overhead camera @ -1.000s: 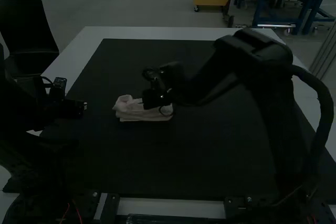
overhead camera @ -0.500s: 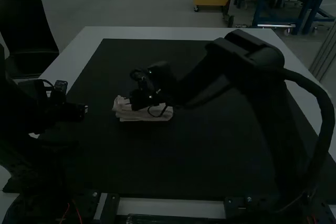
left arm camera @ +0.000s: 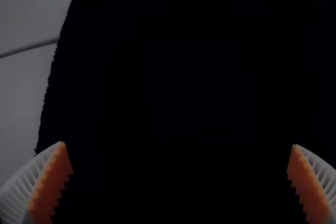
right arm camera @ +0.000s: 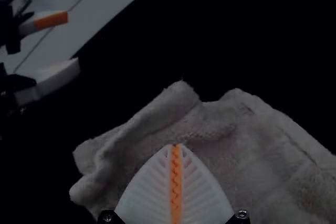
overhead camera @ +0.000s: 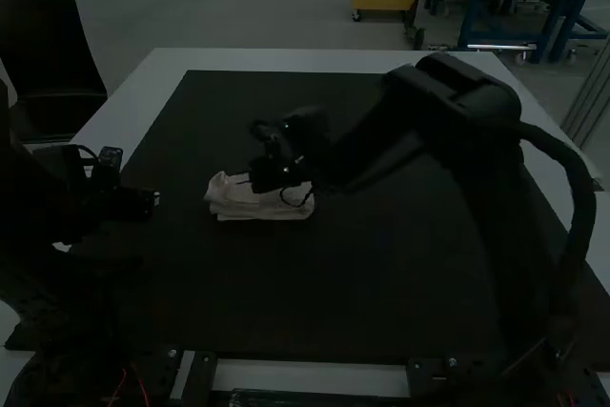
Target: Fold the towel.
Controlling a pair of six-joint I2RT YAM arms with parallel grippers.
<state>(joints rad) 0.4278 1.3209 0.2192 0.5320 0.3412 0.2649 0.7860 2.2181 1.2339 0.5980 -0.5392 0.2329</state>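
Observation:
The pale towel (overhead camera: 231, 199) lies as a compact folded bundle on the dark mat, its near edge fairly straight. Over its upper side is my right gripper (overhead camera: 252, 180). Seen from the right wrist, the towel (right arm camera: 252, 145) has rumpled layers and a rolled fold at one end; the right gripper (right arm camera: 176, 146) has its pads pressed together above the cloth, with no cloth visible between them. Apart from the towel, my left gripper (overhead camera: 154, 198) hangs over the mat's left side. Its fingers stand wide apart in the left wrist view, the gripper (left arm camera: 179, 144) holding nothing.
The dark mat (overhead camera: 315, 302) covers most of the white table (overhead camera: 286, 60). The right arm (overhead camera: 477, 140) reaches across the mat to the towel. A black chair (overhead camera: 52, 54) stands beyond the table's left edge.
My right gripper moved left along the towel, then partway back to the right. The towel's raised left end now lies flatter. My left arm shifted slightly, then stayed still.

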